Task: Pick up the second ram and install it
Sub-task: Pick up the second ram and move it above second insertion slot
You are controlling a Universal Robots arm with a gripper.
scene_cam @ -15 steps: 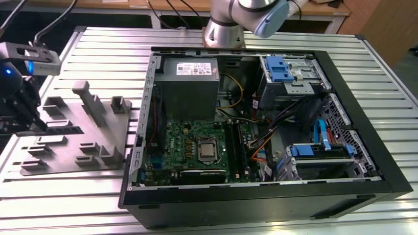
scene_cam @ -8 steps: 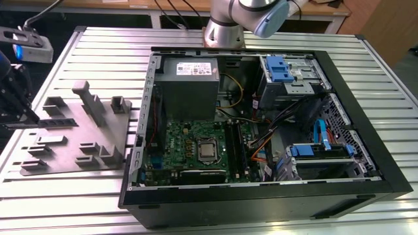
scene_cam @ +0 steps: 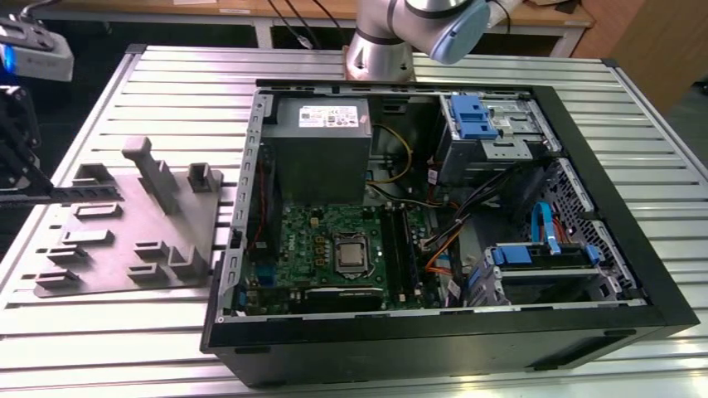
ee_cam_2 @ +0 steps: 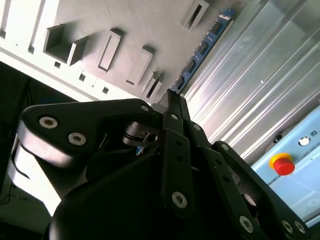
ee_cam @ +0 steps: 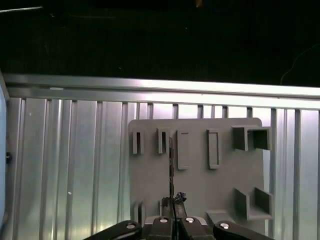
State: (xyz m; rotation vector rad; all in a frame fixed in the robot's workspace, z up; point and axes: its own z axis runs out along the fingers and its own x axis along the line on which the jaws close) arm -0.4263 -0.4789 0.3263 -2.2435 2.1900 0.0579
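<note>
Hand: the arm's hand (ee_cam_2: 172, 102) is closed to a narrow pinch, its fingertips meeting on one end of the second ram (ee_cam_2: 202, 47).
Ram: seen edge-on in both wrist views, it lies over the grey holder plate (ee_cam: 200, 190); it is held up clear of the pockets.
Long axis: straight out from the fingertips, across the plate.
Case: the open computer case (scene_cam: 443, 207) stands just beside the plate on the slatted counter (scene_cam: 166, 75), with its black memory slots (scene_cam: 392, 249) well apart from the ram.
</note>
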